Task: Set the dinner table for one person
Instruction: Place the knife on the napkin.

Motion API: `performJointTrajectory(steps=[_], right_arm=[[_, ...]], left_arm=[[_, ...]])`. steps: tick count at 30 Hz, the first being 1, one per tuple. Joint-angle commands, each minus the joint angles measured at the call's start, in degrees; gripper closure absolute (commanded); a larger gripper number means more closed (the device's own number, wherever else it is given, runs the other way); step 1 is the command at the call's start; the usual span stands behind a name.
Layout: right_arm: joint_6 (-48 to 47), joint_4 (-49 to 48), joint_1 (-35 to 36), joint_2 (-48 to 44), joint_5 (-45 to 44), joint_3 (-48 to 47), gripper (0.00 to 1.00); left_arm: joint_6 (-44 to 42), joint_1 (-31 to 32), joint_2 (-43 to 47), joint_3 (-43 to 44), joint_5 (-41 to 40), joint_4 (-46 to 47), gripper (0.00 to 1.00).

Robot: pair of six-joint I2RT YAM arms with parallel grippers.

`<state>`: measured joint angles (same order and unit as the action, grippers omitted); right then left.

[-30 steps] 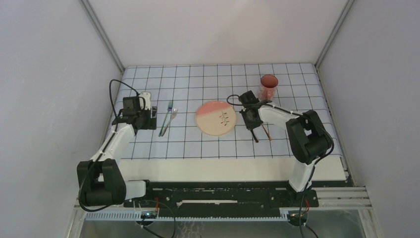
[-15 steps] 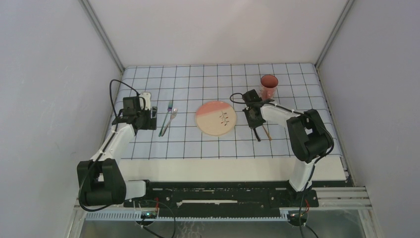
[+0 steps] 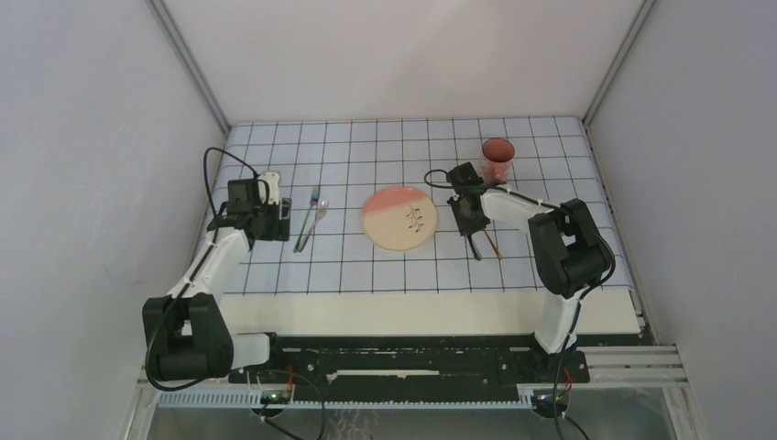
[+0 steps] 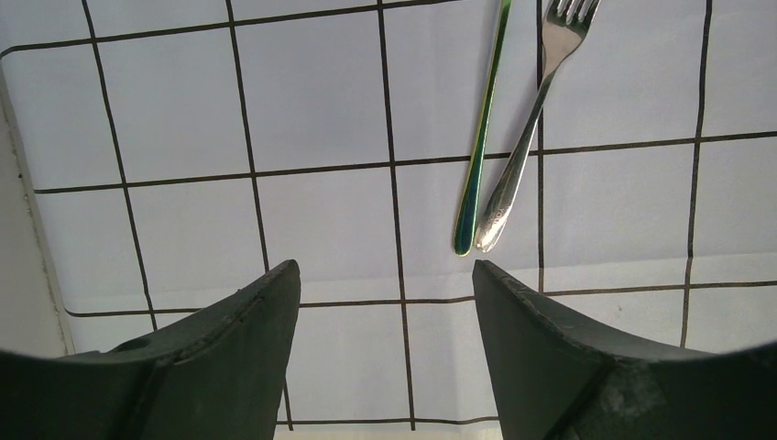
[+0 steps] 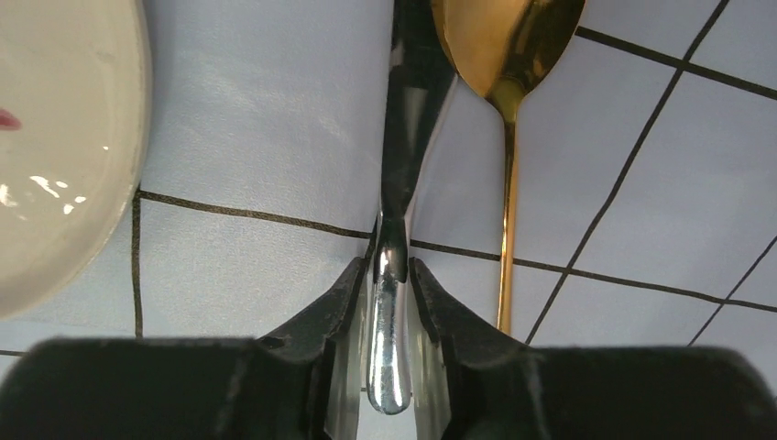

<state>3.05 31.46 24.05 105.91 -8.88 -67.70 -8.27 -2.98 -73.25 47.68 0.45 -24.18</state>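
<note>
The cream bench (image 3: 412,313) fills the booth floor. A pale-blue gridded cloth (image 3: 366,147) covers all but a bare strip along its near edge. From above, a pink-and-cream plate (image 3: 400,218) lies mid-cloth and a red cup (image 3: 497,161) stands toward the far right corner.

Only the right wrist view shows how the right pincer (image 5: 389,275) sits: its fingers closely flank the silvery end of a dark utensil (image 5: 414,92), with a gold spoon (image 5: 506,46) just beside it. Whether they press on it or stand just clear, I cannot tell.

The left wrist view shows the left pincer (image 4: 385,270) spread wide, grasping nothing. A fork (image 4: 527,147) and a green utensil (image 4: 483,137) lie side by side ahead of it, toward the bench's left edge.
</note>
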Motion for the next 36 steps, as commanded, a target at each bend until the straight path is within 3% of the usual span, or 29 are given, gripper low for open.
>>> performJointTrajectory(steps=[1, 4, 13, 22, 26, 31, 36], right_arm=[[-0.51, -0.48, -0.11, -0.99, 2.27, -2.61, 0.68], [-0.82, 0.59, -0.11, -2.10, 2.85, -5.88, 0.63], [-4.85, 4.03, -1.35, -3.58, 0.44, -12.63, 0.62], [-7.28, 1.05, -7.30, -3.19, -0.64, -6.89, 0.66], [-7.11, -1.47, -7.82, -2.51, -0.25, -6.33, 0.74], [-6.62, -2.48, -5.22, -0.78, -0.13, -8.28, 1.00], [-6.26, -1.67, -3.95, 3.42, 0.68, -12.44, 1.00]], left_arm=[[-1.55, -0.13, 0.61, 0.57, 1.03, -0.06, 0.26], [-1.90, -0.15, 0.74, 0.57, 0.81, -0.45, 0.26], [-1.93, -0.13, 1.05, 0.59, 0.89, -1.12, 0.26], [-1.60, -0.16, 1.38, 0.41, 1.32, -1.19, 0.26], [-1.57, -0.11, 1.44, 0.25, 1.28, -1.11, 0.26], [-1.61, -0.10, 1.43, -0.31, 0.77, -0.69, 0.26], [-1.58, -0.11, 1.61, -0.20, 0.61, -0.86, 0.26]])
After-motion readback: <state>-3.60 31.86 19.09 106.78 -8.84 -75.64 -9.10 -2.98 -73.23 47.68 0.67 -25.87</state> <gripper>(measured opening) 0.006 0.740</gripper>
